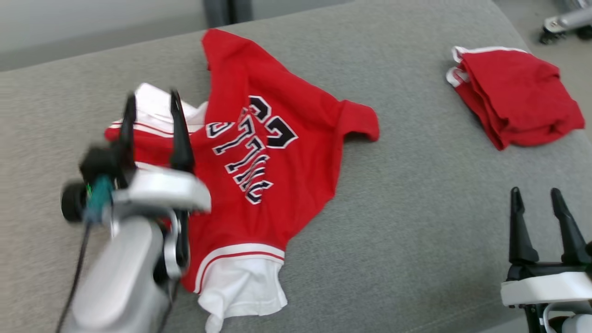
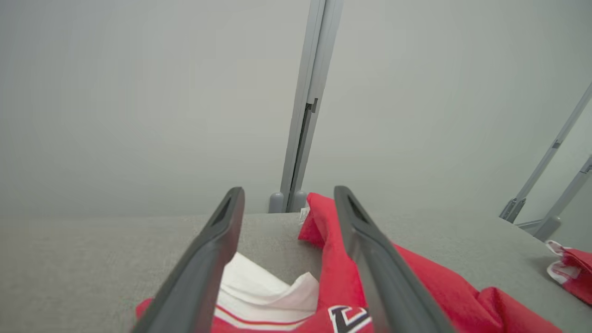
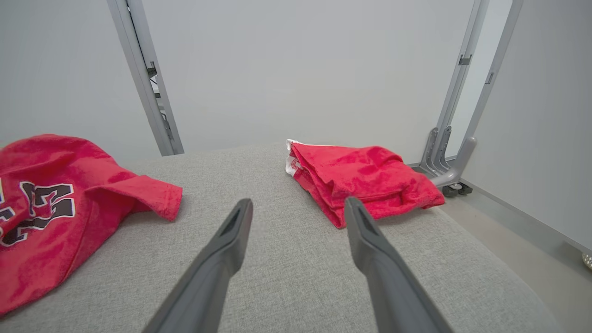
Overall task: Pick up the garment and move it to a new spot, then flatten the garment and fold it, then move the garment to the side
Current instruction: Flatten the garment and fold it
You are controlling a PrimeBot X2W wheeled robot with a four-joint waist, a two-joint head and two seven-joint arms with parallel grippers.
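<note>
garment (image 1: pixel 277 185) lies rumpled, print up, on the left half of the grey cushion (image 1: pixel 416 231). left gripper (image 1: pixel 152 98) hovers over its left part, fingers apart, holding nothing. right gripper (image 1: pixel 535 192) is near right, fingers apart, over bare cushion. looks like the flatten step: next move needs a pinch on a hem or sleeve edge and a pull outward. open room is centre and near. the far edge is close, and a folded red piece (image 1: pixel 518 97) takes the far right.

Left gripper (image 1: pixel 152 99), right gripper (image 1: pixel 534 193): jaws apart
</note>
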